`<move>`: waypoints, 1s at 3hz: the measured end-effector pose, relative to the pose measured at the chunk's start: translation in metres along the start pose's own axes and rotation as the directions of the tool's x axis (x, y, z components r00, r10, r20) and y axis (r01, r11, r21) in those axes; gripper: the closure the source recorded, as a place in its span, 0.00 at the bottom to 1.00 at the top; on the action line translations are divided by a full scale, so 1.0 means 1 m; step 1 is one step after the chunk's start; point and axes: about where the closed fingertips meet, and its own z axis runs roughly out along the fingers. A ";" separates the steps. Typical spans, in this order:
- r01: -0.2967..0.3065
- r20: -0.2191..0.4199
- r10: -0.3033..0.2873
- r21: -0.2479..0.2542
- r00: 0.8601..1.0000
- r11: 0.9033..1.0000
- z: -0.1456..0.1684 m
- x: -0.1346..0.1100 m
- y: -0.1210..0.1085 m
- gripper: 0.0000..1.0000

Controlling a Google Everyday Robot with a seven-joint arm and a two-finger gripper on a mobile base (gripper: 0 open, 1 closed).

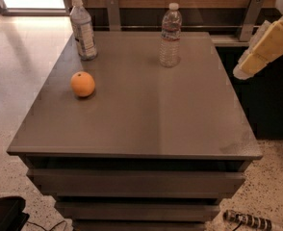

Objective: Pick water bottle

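The water bottle (pixel 171 35) is clear and ribbed, with a white cap and a narrow band with red near its shoulder. It stands upright at the back of the grey table (pixel 146 114), right of centre. My gripper (pixel 245 67) is cream-coloured and hangs in the air off the table's right edge. It is to the right of the bottle, at about the bottle's height, and well apart from it. It holds nothing that I can see.
A second bottle with a large white-blue label (pixel 83 29) stands at the table's back left corner. An orange (pixel 83 84) lies on the left side. Metal brackets and a wooden wall run behind the table. A striped object (pixel 247 220) lies on the floor at bottom right.
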 end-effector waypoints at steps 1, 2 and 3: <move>-0.131 0.073 0.126 0.061 0.989 0.990 0.025 0.005 -0.030 0.00; -0.290 0.155 0.277 0.068 0.948 0.954 0.051 0.009 -0.050 0.00; -0.405 0.238 0.388 0.024 0.890 0.914 0.083 0.006 -0.057 0.00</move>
